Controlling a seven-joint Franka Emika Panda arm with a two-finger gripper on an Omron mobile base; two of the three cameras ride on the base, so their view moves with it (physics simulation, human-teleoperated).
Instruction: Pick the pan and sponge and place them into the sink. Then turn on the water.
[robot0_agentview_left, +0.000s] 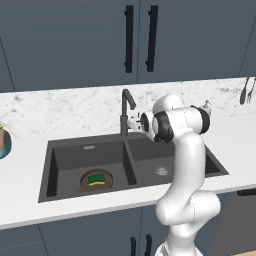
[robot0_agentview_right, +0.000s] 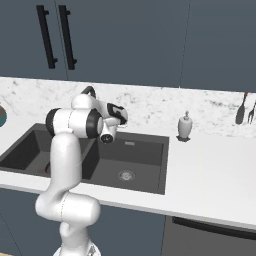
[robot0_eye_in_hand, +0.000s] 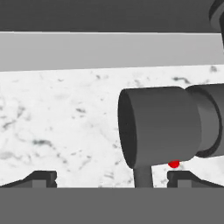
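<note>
Two basins (robot0_agentview_left: 87, 155) — white marble counter (robot0_agentview_left: 30, 200)

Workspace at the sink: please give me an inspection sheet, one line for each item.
Surface: white marbled counter around a dark double sink.
Job's things: pan lies in the sink's left basin, sponge on it; no water runs from the faucet.
Clutter: soap bottle on the counter right of the sink; teal bowl at the far left.
Grippers: gripper open, right by the faucet, holding nothing.
Cables: nothing seen.
Surroundings: dark cabinets above, utensils hanging on the wall at right.
</note>
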